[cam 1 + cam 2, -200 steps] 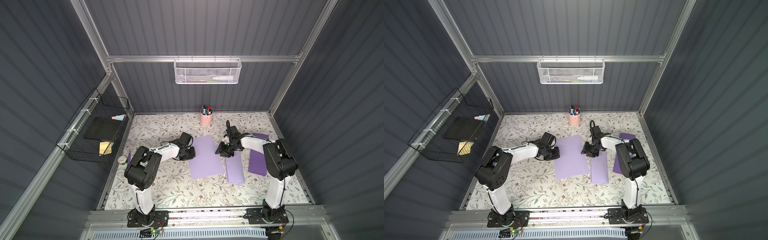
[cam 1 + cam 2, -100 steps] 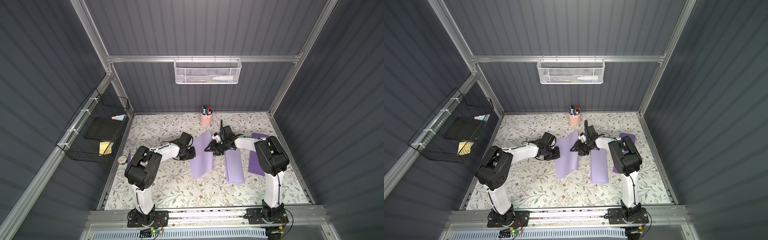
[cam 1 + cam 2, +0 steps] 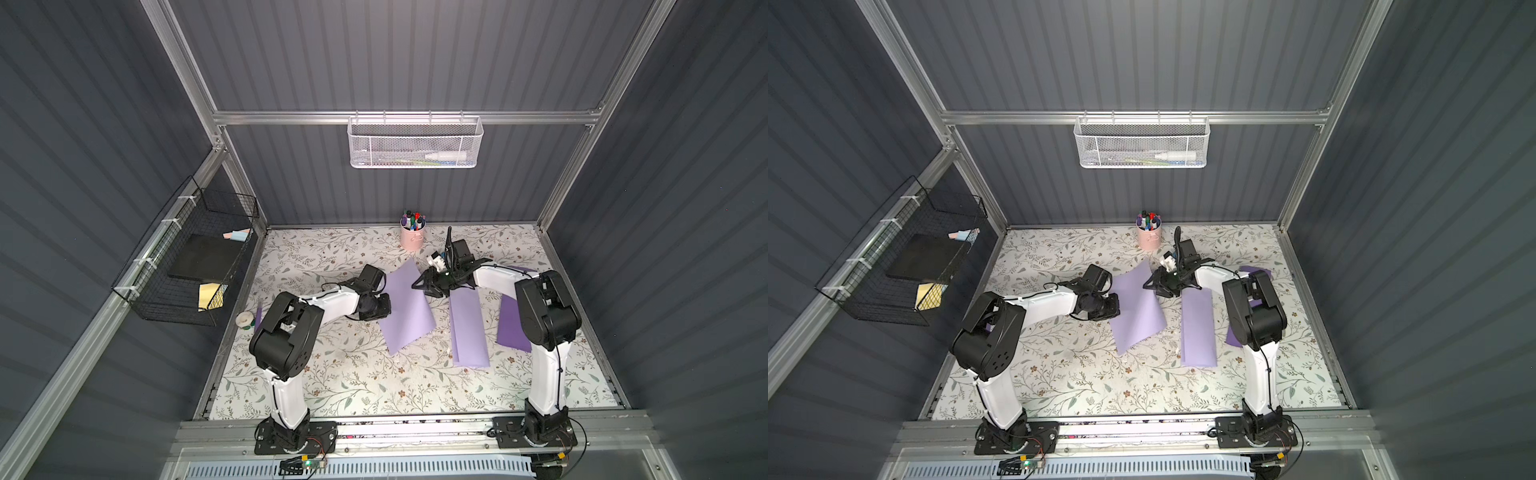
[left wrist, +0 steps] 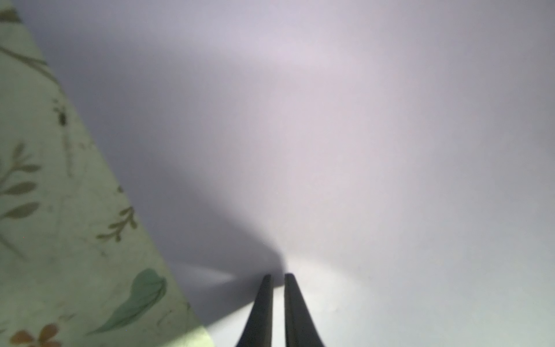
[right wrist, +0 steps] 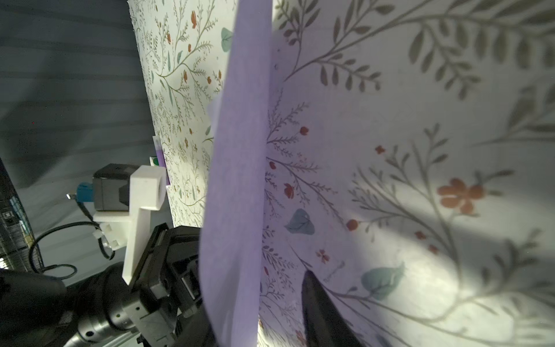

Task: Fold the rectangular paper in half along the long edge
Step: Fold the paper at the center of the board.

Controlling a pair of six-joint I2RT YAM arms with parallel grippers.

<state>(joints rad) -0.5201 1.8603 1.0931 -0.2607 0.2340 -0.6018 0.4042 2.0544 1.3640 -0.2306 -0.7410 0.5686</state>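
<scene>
Beside the right tool point(image 3: 417, 286), paper point(image 3: 405, 311) rises tilted.

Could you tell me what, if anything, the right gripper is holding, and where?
The purple paper's raised long edge, near its far corner, sits between the right gripper's jaws; a firm pinch cannot be confirmed.

Vs 1 s ago: paper point(image 3: 405, 316), flat then, now has its right long edge lifted & looks narrower in both top views. Right gripper point(image 3: 419, 286) has swung left w/ that edge; right arm point(image 3: 544, 307) elbow has come inward too.
</scene>
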